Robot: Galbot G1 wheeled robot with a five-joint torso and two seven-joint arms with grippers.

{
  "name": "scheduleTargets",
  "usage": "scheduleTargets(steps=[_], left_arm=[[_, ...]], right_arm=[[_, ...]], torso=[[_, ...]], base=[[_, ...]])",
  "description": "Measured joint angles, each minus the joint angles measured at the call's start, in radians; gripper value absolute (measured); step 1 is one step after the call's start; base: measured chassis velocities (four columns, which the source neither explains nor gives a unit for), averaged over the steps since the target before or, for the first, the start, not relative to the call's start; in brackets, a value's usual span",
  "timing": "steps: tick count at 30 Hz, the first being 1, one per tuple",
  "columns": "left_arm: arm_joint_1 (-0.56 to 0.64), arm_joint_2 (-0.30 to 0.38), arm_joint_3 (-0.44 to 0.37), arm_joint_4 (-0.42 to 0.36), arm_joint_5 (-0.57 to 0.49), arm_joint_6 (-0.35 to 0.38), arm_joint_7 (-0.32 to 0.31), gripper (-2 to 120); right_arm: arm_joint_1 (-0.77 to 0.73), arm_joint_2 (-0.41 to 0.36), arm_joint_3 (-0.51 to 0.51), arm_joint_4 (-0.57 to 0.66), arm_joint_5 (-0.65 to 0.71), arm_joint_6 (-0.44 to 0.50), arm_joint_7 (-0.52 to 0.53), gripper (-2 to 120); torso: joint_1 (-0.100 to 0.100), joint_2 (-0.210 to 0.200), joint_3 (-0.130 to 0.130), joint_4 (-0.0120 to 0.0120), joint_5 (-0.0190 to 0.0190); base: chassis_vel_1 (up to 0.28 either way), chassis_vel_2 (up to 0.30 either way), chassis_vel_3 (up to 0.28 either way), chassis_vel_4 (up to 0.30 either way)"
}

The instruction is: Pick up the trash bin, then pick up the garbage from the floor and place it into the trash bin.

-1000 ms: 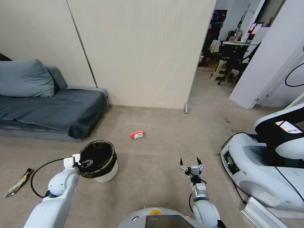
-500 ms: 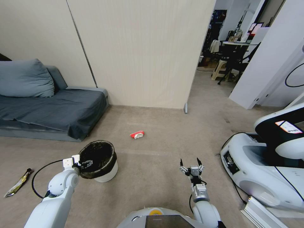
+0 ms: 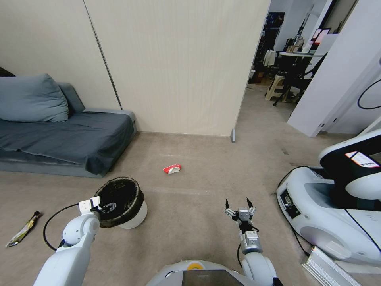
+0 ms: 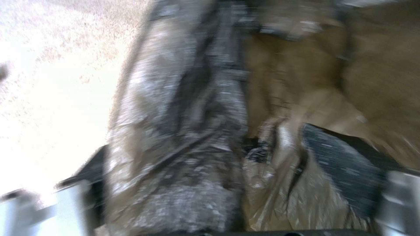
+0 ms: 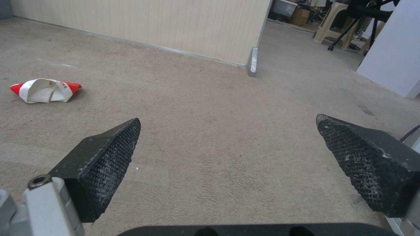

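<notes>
Trash bin [image 3: 126, 206] tilted on carpet beside the sofa [image 3: 67, 141], left gripper [image 3: 106, 206] closing on its lined rim. Right gripper [image 3: 239, 207] hung spread over bare floor; red-and-white wrapper [image 3: 172, 169] lay ahead.

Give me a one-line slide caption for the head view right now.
Left claw closes on the tilted trash bin's near rim; right claw waits open, red-and-white wrapper ahead on the carpet.
</notes>
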Motion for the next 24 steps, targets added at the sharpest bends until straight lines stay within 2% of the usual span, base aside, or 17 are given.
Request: scheduleTargets(steps=[1, 2, 5, 6, 9, 10, 13, 17, 18, 20, 24], left_arm=[[0.000, 0.000, 0.000, -0.001, 0.001, 0.000, 0.002, 77], [0.000, 0.000, 0.000, -0.001, 0.001, 0.000, 0.002, 77], [-0.003, -0.001, 0.001, -0.004, 0.006, 0.000, 0.004, 63], [-0.003, -0.001, 0.001, -0.004, 0.006, 0.000, 0.004, 63], [-0.006, -0.003, 0.002, -0.008, 0.009, 0.000, 0.002, 49], [-0.006, -0.003, 0.002, -0.008, 0.009, 0.000, 0.002, 49], [-0.008, -0.003, 0.003, -0.009, 0.012, 0.000, -0.001, 34], [-0.009, -0.003, 0.003, -0.009, 0.015, 0.000, -0.002, 25], [-0.009, -0.003, 0.003, -0.012, 0.017, 0.000, -0.001, 17], [-0.008, -0.004, 0.003, -0.018, 0.021, 0.000, -0.001, 11], [-0.010, -0.006, 0.003, -0.025, 0.036, 0.001, -0.002, 9]], right_arm=[[0.000, 0.000, 0.000, -0.001, 0.000, 0.000, 0.001, 100], [0.000, 0.000, 0.000, -0.001, 0.000, 0.000, 0.001, 100], [-0.001, 0.000, 0.001, -0.002, -0.001, 0.000, 0.003, 100], [-0.001, 0.000, 0.001, -0.002, -0.001, 0.000, 0.003, 100], [0.000, -0.002, 0.004, -0.002, -0.001, 0.000, 0.003, 100], [0.000, -0.002, 0.004, -0.002, -0.001, 0.000, 0.003, 100], [0.003, -0.003, 0.005, -0.002, 0.000, 0.000, 0.004, 100], [0.003, -0.002, 0.005, -0.002, 0.000, 0.000, 0.004, 100], [0.003, -0.002, 0.005, -0.002, 0.000, 0.001, 0.005, 100], [0.003, -0.003, 0.006, -0.002, 0.000, 0.000, 0.005, 100], [0.003, -0.002, 0.006, -0.002, 0.000, 0.001, 0.005, 100]], torso=[[0.000, 0.000, 0.000, 0.0000, 0.0000], [0.000, 0.000, 0.000, 0.0000, 0.0000], [0.000, 0.000, 0.000, 0.0000, 0.0001], [0.000, 0.000, 0.000, 0.0000, 0.0001], [0.000, 0.000, 0.000, 0.0000, 0.0002], [0.000, 0.000, 0.000, 0.0000, 0.0002], [0.000, 0.000, 0.000, 0.0000, 0.0002], [0.000, 0.000, 0.000, 0.0000, 0.0002], [0.000, 0.000, 0.000, 0.0000, 0.0004], [0.000, 0.000, 0.000, 0.0000, 0.0003], [0.000, 0.000, 0.000, -0.0001, -0.0002]], base=[[0.000, 0.000, 0.000, 0.000], [0.000, 0.000, 0.000, 0.000], [0.000, 0.000, 0.000, 0.000], [0.000, 0.000, 0.000, 0.000], [0.000, 0.000, 0.000, 0.000], [0.000, 0.000, 0.000, 0.000], [0.000, 0.000, 0.000, 0.000], [0.000, 0.000, 0.000, 0.000], [0.000, 0.000, 0.000, 0.000], [0.000, 0.000, 0.000, 0.000], [0.000, 0.000, 0.000, 0.000]])
